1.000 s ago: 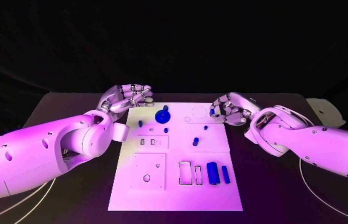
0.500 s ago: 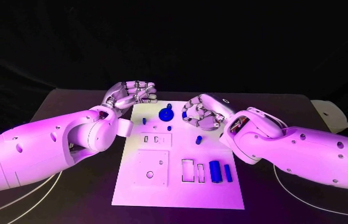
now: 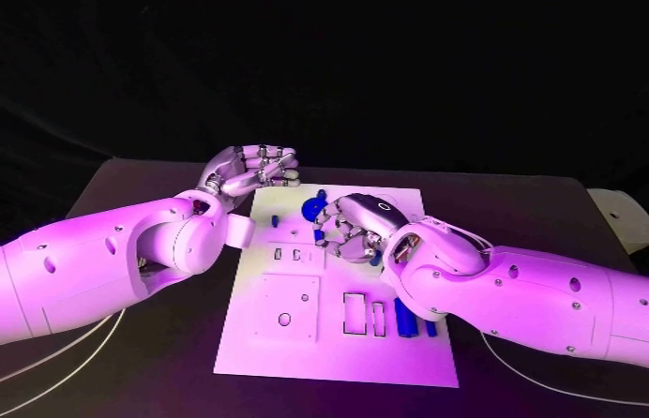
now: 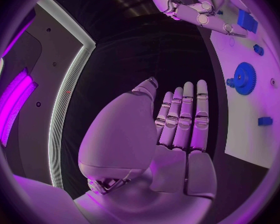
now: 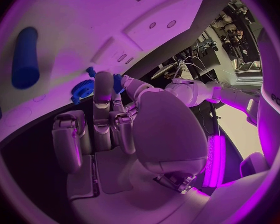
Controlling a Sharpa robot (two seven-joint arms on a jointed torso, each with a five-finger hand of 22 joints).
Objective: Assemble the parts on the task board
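The white task board [image 3: 291, 343] lies in the middle of the black table [image 3: 135, 193]. The right arm [image 3: 541, 296] reaches across the board and covers part of its near right side, where two blue bars [image 3: 406, 317] stand side by side. The right hand [image 3: 354, 226] hovers over the board's middle, and a small blue part [image 5: 117, 82] sits between its fingertips. Just beyond it stands one blue gear [image 3: 314, 208]. The left hand [image 3: 254, 172] hangs off the board's far left corner, fingers held out nearly straight, holding nothing.
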